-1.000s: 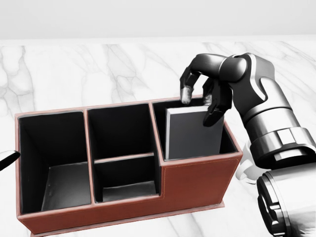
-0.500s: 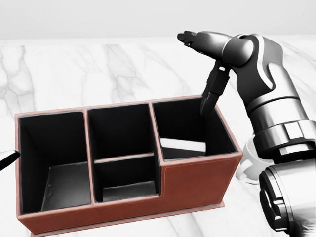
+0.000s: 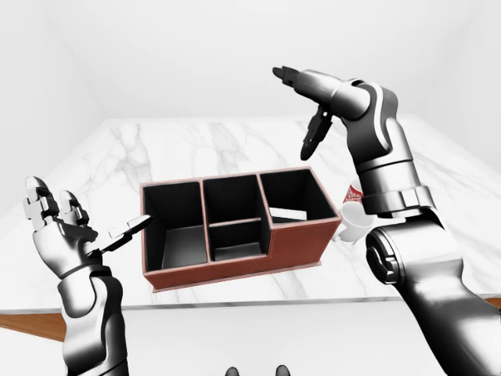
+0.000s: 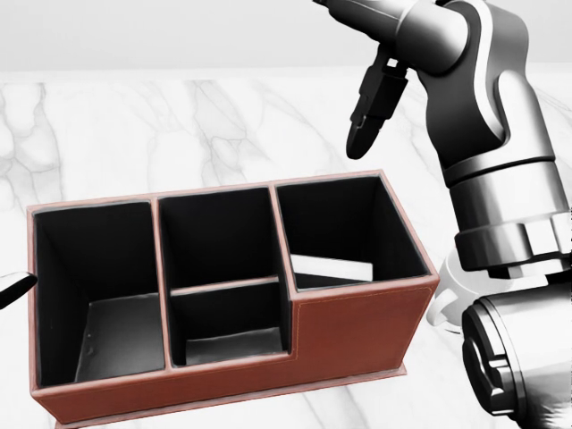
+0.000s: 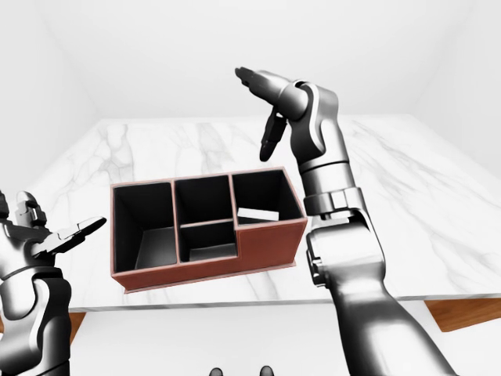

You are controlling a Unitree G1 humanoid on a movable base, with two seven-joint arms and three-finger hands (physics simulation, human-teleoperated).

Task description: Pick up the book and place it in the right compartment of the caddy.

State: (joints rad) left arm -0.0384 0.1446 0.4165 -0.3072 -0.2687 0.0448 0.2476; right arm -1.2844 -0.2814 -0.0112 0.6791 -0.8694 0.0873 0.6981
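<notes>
Book (image 4: 331, 266) lies low in the caddy's (image 4: 357, 326) right compartment, lower centre-right of the head view. Right hand (image 4: 375, 67) open, empty, above it — left hand (image 3: 66, 227) open, idle. Risk: the arm clipping the caddy wall, shifting it on the desk (image 4: 134, 134).

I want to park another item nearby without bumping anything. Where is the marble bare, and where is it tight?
The white marble tabletop is bare above the red-brown four-compartment caddy and to its left. It is crowded right of the caddy, where a white cup and the right arm stand. The open right hand hangs above.
</notes>
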